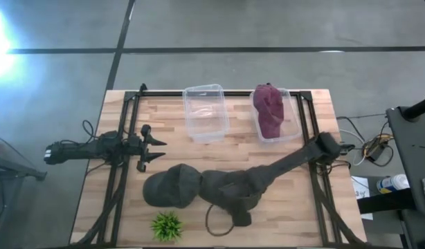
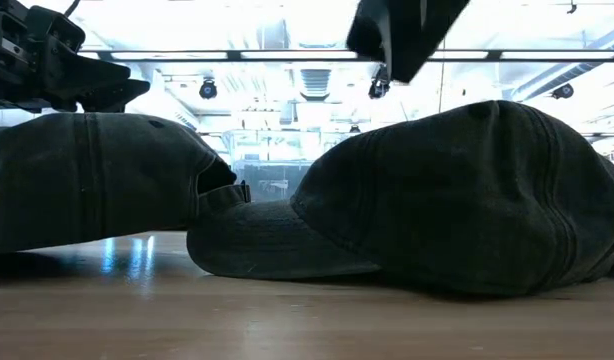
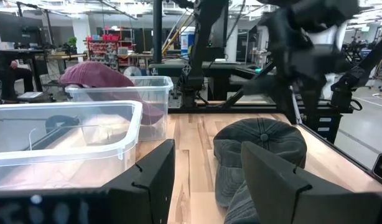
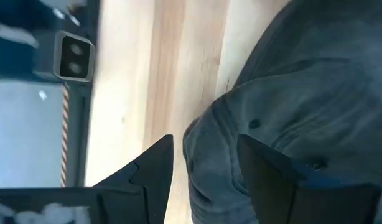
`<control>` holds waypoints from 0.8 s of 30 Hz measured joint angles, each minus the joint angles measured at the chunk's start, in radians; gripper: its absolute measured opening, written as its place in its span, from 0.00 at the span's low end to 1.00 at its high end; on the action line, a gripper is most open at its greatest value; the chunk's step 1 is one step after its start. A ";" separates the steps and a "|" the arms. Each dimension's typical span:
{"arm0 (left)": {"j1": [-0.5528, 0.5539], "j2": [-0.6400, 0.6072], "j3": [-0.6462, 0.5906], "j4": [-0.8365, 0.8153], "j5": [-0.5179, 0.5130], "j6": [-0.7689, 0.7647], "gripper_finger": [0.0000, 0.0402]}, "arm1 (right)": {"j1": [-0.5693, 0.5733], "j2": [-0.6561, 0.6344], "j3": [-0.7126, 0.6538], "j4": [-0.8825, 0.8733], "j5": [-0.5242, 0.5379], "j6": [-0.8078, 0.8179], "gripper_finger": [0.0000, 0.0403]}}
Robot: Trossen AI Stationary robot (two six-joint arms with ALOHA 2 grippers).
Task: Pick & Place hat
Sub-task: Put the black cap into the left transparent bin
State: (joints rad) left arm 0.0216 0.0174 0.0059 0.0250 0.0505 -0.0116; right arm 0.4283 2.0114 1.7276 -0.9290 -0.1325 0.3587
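Dark hat (image 1: 169, 187) beside right tool (image 1: 234, 207)

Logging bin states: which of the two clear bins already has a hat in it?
The right-hand clear bin, nearer the right arm's base: a maroon hat sits in it. The other clear bin beside it holds nothing visible.

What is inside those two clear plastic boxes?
A maroon hat fills the right-hand box. The left-hand box shows only bare floor. Anything beneath the maroon hat is covered.
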 joint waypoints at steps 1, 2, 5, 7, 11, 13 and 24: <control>0.000 0.000 0.000 0.000 0.000 0.000 0.44 | 0.002 0.028 0.031 -0.028 0.000 -0.001 0.43; 0.000 0.000 0.000 0.000 0.000 0.000 0.44 | 0.006 0.054 0.062 -0.054 0.000 -0.004 0.43; 0.000 0.000 0.000 0.000 0.000 0.000 0.44 | 0.018 0.105 0.140 -0.105 0.002 -0.007 0.44; 0.000 0.000 0.000 0.000 0.000 0.000 0.44 | 0.028 0.136 0.181 -0.124 0.008 0.011 0.46; 0.000 0.000 0.000 0.000 0.000 0.000 0.44 | 0.043 0.192 0.224 -0.144 0.064 0.099 0.55; 0.000 0.001 0.000 0.000 0.000 0.000 0.44 | 0.045 0.208 0.236 -0.151 0.101 0.145 0.60; 0.000 0.001 0.000 0.000 0.000 0.000 0.44 | 0.065 0.174 0.273 -0.231 0.282 0.220 0.78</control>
State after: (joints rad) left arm 0.0218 0.0181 0.0059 0.0246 0.0507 -0.0116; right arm 0.4934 2.1859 2.0004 -1.1601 0.1497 0.5790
